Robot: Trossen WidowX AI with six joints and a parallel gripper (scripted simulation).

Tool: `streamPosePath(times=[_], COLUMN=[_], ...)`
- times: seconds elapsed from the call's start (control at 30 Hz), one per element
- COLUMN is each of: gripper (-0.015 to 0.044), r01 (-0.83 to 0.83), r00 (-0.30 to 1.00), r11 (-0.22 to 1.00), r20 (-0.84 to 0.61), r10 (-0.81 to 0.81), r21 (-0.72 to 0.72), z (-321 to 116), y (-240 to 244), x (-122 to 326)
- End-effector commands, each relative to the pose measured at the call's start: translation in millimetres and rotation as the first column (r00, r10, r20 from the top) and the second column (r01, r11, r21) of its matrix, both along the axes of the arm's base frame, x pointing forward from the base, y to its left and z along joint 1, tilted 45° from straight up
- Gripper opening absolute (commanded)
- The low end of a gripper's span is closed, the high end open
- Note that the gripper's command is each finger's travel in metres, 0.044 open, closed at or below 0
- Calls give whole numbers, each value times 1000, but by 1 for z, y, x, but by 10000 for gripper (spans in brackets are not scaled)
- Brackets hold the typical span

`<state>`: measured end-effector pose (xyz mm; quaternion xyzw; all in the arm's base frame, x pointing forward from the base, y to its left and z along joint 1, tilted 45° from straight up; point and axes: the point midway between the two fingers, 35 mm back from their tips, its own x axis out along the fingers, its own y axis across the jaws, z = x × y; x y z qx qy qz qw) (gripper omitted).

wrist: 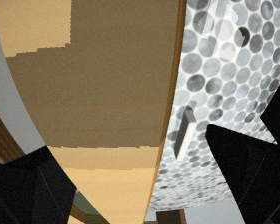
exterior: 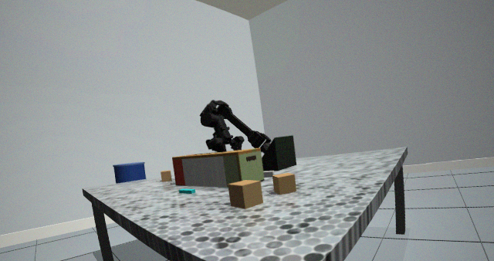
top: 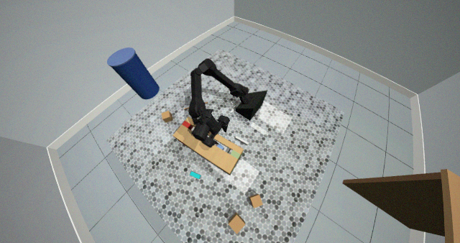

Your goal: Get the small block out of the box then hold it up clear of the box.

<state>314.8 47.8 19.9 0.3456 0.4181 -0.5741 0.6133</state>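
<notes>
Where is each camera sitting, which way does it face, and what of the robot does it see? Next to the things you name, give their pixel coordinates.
Top: high above, looking down at the box (top: pixel 212 152) (exterior: pixel 204 170) (wrist: pixel 116 100); shows the whole arm.
Exterior: low beyond a table corner, looking across; shows the arm behind the box.
Wrist: on the arm, looking past the open gripper (top: pixel 218 134) (wrist: pixel 141 150); shows only its fingers.
Top and exterior share the cyan piece (top: pixel 195 175) (exterior: pixel 187 191).

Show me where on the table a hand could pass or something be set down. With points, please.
Bare room shows between the teal block (top: pixel 195 175) (exterior: pixel 187 191) and the paired tan cubes (top: pixel 236 223) (exterior: pixel 245 194). It's crowded around the long box (top: pixel 212 154) (exterior: pixel 204 171) (wrist: pixel 116 100): open pincer (top: pixel 217 134) (exterior: pixel 225 145) (wrist: pixel 149 133) over it, white bar (top: pixel 241 140) (wrist: pixel 186 135) beside.
</notes>
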Motion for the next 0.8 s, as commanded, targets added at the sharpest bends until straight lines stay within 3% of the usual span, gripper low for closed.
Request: streamPosePath(times=[0.0,0.77], gripper=[400,400], r01=[-4,-4], r00=[1000,1000], r11=[1000,1000], r20=[-1,-1], r10=[4,4], r21=[1,2], z=[4,-9], y=[-4,10], x=[0,-2])
